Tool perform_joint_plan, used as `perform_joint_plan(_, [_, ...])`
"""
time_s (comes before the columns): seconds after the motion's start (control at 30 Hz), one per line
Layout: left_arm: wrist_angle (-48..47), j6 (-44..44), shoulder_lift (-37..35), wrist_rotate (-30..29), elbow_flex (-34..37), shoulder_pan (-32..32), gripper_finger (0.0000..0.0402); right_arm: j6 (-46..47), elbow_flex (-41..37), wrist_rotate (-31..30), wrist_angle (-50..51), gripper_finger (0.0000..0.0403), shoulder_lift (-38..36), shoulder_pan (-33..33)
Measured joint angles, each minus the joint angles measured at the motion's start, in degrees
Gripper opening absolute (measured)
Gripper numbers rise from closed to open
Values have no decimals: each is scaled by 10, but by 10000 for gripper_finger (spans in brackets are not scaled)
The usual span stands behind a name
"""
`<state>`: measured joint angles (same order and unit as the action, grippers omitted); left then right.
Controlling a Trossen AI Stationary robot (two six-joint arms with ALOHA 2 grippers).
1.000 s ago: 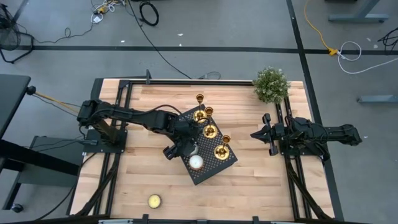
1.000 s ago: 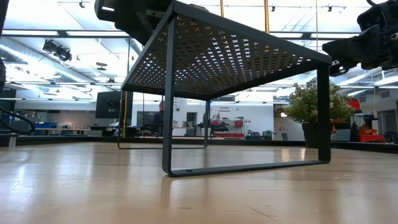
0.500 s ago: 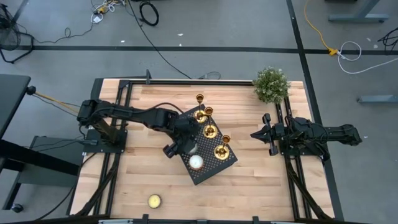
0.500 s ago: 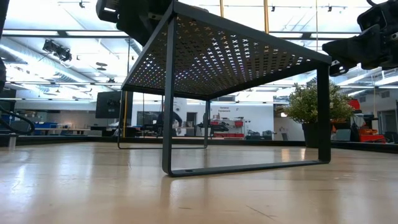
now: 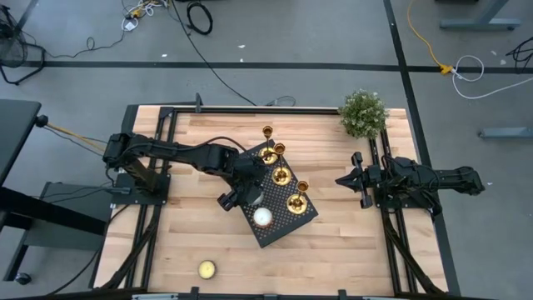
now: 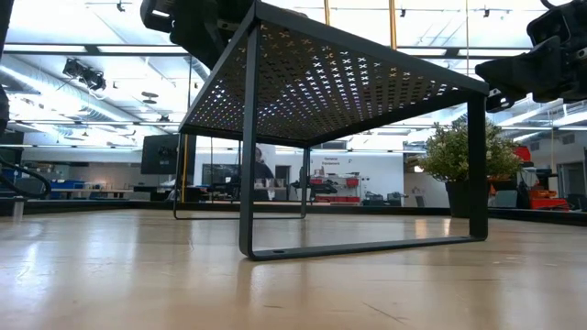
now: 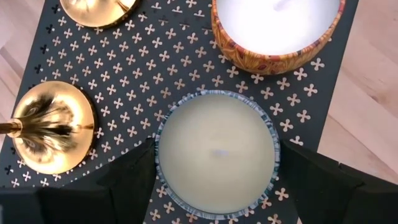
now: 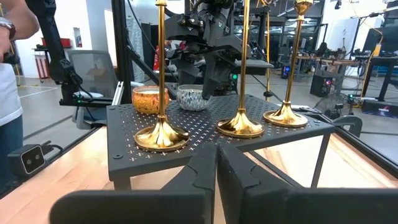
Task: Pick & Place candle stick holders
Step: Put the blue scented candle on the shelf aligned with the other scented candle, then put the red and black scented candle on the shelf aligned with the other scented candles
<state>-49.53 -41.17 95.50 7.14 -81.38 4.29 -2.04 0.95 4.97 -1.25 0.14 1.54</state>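
My left gripper (image 7: 214, 171) hangs over the black perforated metal stand (image 5: 291, 218), fingers spread wide either side of a round blue-rimmed candle tin with pale wax (image 7: 216, 154) and gripping it, with an orange-patterned tin of white wax (image 7: 275, 34) just beyond. The three shiny gold candle stick holders (image 8: 160, 134) stand upright on the same stand, near that tin. To do this well I'd go for a gold stem instead; my right gripper (image 8: 216, 168), fingers together, waits well off the stand's right side.
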Motion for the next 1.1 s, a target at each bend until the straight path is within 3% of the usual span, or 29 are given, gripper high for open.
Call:
perform_joint_plan(0.37, [3, -4, 0, -2, 0, 0, 315, 0, 0, 0, 0, 18, 0, 0])
perform_joint_plan(0.73, [-2, 1, -2, -36, 3, 0, 388, 0, 0, 0, 0, 18, 0, 0])
perform_joint_plan(1.1, [-6, 18, -37, -55, 2, 0, 396, 0, 0, 0, 0, 18, 0, 0])
